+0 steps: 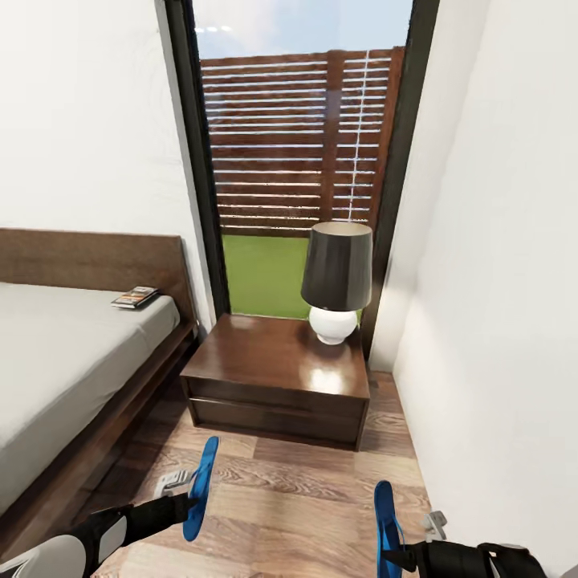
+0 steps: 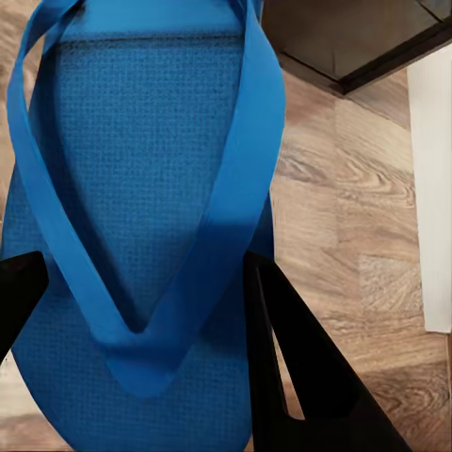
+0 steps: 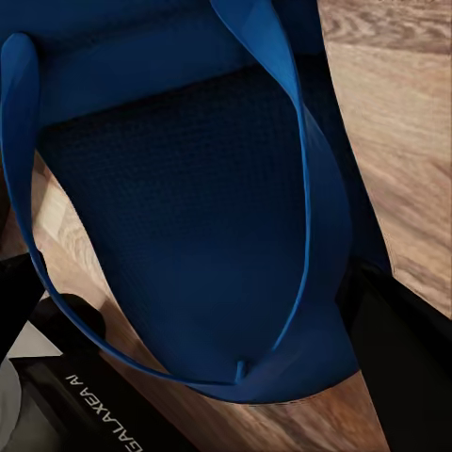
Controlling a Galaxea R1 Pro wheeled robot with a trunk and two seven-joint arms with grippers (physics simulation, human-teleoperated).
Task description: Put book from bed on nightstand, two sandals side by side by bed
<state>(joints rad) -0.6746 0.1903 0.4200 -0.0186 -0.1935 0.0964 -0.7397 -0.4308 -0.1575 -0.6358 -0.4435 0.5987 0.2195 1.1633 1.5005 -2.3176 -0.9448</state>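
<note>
My left hand [image 1: 186,491] pinches one blue sandal [image 1: 201,486] on edge above the wood floor [image 1: 289,498] (book [image 1: 135,298] on the bed [image 1: 72,353]), my right hand [image 1: 401,554] clamps the other sandal [image 1: 386,530].

You see white walls [image 1: 80,120], a wood-plank floor [image 1: 297,498], a tall black-framed window [image 1: 301,152] with a slatted fence [image 1: 281,136] outside, and a dark-shaded lamp [image 1: 337,277].

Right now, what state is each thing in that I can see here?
left tool: shut on left sandal, held on edge above the floor
right tool: shut on right sandal, also on edge
book: lying flat on the bed
nightstand: drawers closed
lamp: upright on nightstand
</note>
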